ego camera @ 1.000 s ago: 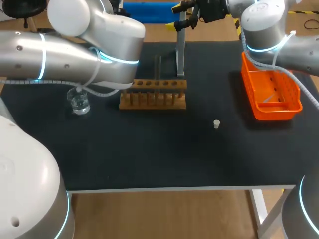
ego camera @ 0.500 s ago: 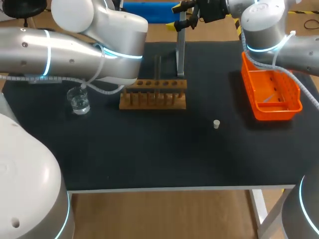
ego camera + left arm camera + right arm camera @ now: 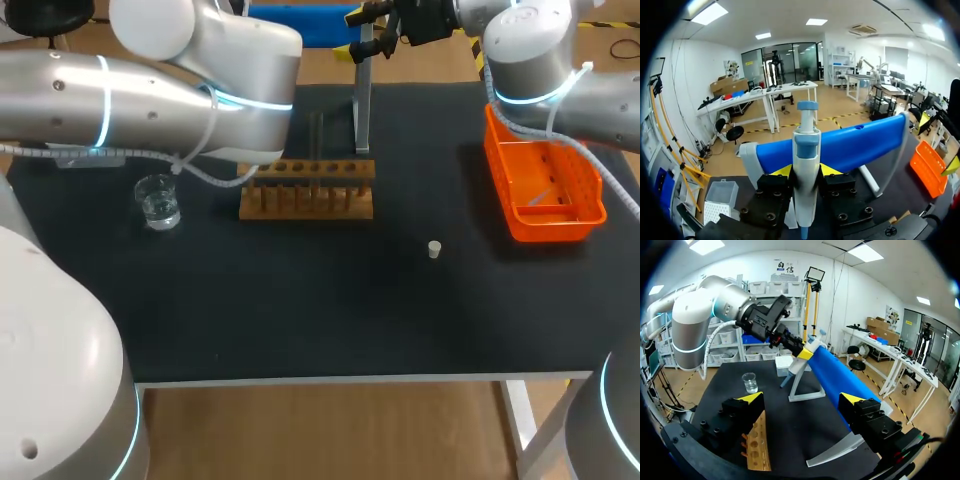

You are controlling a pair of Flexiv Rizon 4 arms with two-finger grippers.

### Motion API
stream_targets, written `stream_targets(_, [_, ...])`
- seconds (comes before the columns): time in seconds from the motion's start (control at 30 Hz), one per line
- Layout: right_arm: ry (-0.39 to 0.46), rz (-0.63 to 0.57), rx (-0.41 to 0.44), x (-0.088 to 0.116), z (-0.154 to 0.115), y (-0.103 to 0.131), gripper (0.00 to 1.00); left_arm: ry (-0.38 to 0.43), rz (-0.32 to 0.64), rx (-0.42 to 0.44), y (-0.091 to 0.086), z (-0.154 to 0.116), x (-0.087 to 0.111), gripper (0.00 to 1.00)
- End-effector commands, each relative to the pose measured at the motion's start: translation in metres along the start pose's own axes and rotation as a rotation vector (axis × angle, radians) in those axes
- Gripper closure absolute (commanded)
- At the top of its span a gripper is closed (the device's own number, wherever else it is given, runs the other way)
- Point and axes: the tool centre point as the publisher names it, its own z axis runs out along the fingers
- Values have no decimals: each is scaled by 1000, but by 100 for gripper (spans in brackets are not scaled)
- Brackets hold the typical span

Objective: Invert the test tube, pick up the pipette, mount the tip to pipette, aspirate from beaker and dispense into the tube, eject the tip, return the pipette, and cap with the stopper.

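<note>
The left fingers [image 3: 782,171] pinched the pipette [image 3: 805,150] by its pale body. They held it at a lean, plunger up and nozzle down, just in front of the blue stand [image 3: 860,142], likely to hang it back there. No tip showed on it, so the tip had likely been ejected already. The right fingers [image 3: 752,399] were spread wide and empty by the stand, probably kept out of the way. The beaker [image 3: 158,200] and stopper [image 3: 434,249] sat well apart on the tabletop [image 3: 300,320], either side of the wooden rack [image 3: 308,190].
</note>
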Motion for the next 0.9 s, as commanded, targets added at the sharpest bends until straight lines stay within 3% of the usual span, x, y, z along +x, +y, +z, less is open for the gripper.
stream_targets(0.03, [5, 1, 6, -1, -2, 1, 0, -4, 1, -12, -2, 2, 1, 100])
stream_targets(0.33, [5, 1, 6, -1, -2, 1, 0, -11, -12, -31, 2, 5, 1, 100])
stream_targets(0.37, [5, 1, 6, -1, -2, 1, 0, -12, -14, -32, 2, 5, 1, 84])
stream_targets(0.4, [5, 1, 6, -1, -2, 1, 0, -13, -15, -35, 3, 5, 1, 51])
stream_targets(0.43, [5, 1, 6, -1, -2, 1, 0, -13, -16, -36, 3, 5, 2, 0])
stream_targets(0.63, [5, 1, 6, -1, -2, 1, 0, -21, -29, -36, 3, 2, 1, 0])
stream_targets(0.9, [5, 1, 6, -1, -2, 1, 0, -19, -38, -7, -6, -21, 5, 0])
